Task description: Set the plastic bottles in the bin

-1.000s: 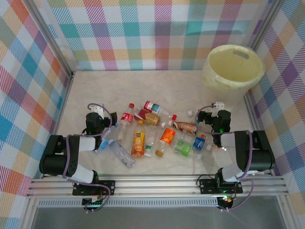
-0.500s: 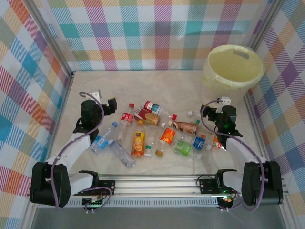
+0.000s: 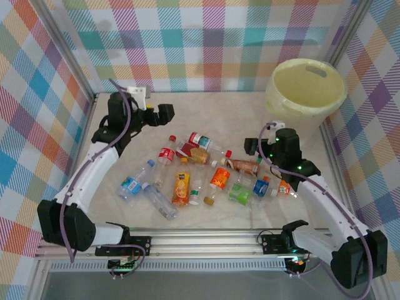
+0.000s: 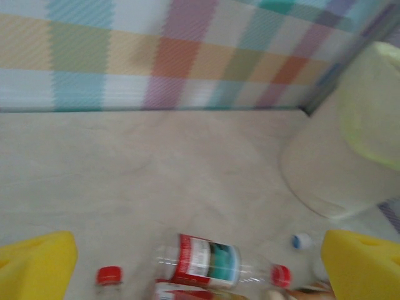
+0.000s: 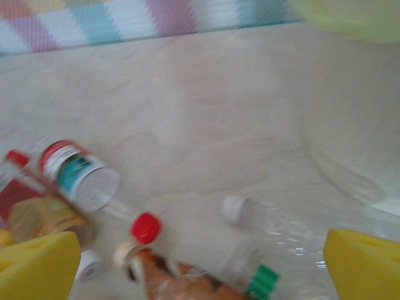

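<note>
Several plastic bottles (image 3: 200, 169) lie in a loose pile mid-table. The pale yellow bin (image 3: 306, 90) stands at the far right corner. My left gripper (image 3: 164, 113) hovers open above the table, beyond the pile's far left end. In its wrist view the left gripper (image 4: 200, 265) has a red-and-teal labelled bottle (image 4: 206, 259) lying below and between its yellow pads (image 4: 34, 265), apart from them. My right gripper (image 3: 250, 146) is open over the pile's right side; the right gripper (image 5: 201, 265) looks down on a beige-capped brown bottle (image 5: 181, 275) and a clear white-capped one (image 5: 269, 237). Nothing is held.
Checked walls close the table on three sides. The bin's wall (image 4: 350, 144) rises on the right of the left wrist view and its wall (image 5: 356, 125) in the right wrist view. Bare tabletop (image 3: 206, 112) lies between the pile and the back wall.
Both arms have unfolded from near the front rail. The left gripper swung far and rightward, the right gripper rose and moved left over the pile. The bottles lie as before.
</note>
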{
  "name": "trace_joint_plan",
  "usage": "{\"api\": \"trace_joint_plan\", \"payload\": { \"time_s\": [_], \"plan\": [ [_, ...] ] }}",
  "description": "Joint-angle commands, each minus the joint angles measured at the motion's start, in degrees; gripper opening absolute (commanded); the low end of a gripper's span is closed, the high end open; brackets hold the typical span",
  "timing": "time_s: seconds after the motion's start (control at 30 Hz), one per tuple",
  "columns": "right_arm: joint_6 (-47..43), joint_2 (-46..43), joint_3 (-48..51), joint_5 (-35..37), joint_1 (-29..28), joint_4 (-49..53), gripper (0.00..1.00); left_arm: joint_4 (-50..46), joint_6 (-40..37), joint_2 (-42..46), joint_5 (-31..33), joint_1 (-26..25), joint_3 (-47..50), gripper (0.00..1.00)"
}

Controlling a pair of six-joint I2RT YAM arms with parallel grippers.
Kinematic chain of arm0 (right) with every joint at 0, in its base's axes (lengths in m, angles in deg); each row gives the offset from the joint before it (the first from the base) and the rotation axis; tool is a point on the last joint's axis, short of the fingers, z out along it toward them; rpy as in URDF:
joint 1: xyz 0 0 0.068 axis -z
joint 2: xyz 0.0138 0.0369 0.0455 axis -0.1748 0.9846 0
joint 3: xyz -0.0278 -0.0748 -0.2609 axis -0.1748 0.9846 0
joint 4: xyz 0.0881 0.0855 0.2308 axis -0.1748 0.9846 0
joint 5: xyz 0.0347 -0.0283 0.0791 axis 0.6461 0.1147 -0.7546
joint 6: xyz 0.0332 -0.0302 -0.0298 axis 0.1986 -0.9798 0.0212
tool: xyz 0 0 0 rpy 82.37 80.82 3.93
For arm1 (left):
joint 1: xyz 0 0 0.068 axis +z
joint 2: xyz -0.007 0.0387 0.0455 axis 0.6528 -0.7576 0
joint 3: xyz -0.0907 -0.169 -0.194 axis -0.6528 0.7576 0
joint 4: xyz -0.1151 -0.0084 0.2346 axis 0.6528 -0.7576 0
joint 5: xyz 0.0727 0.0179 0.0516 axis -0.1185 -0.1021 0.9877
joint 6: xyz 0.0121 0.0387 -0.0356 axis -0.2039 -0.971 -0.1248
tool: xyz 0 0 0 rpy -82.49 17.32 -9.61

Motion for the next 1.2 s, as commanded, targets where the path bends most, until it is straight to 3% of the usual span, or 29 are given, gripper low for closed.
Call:
{"api": "trace_joint_plan", "payload": {
  "time_s": [0.0,0.17,0.37,0.47,0.6,0.77,0.9,1.03,1.17],
  "plan": [
    [-1.79,3.15,-5.10,-4.56,-3.28,8.53,1.00,-11.48,-3.22,-3.21,-12.88,-0.68,-7.11,1.00],
    [-4.25,8.64,-10.25,-16.69,-4.10,10.18,1.00,-13.27,-7.49,-5.55,-18.03,-0.72,-11.32,1.00],
    [-8.33,17.38,-17.14,-21.76,-4.12,13.28,0.95,-10.65,-11.00,-5.08,-23.62,-0.68,-8.14,1.00],
    [-9.65,22.03,-20.53,-23.52,-4.74,14.87,0.92,-8.62,-11.20,-3.22,-22.03,-0.72,-4.73,1.00],
    [-10.26,24.53,-22.77,-20.70,-8.54,15.14,0.86,-8.21,-12.10,-0.05,-16.31,-0.85,-1.14,1.00],
    [-11.25,27.21,-23.19,-17.93,-11.77,16.89,0.68,-5.22,-12.38,4.62,-12.60,-1.40,2.31,1.00],
    [-8.47,26.72,-21.46,-11.84,-13.31,20.12,0.66,-5.44,-12.72,5.20,-11.79,-2.66,2.77,1.00],
    [5.23,24.81,-20.25,-3.52,-15.82,25.24,0.65,-5.75,-12.99,4.83,-11.14,-3.99,2.69,1.00],
    [19.54,21.54,-16.76,-0.63,-18.73,26.36,0.69,-6.44,-13.58,4.89,-10.44,-4.91,2.59,1.00]
  ]
}}
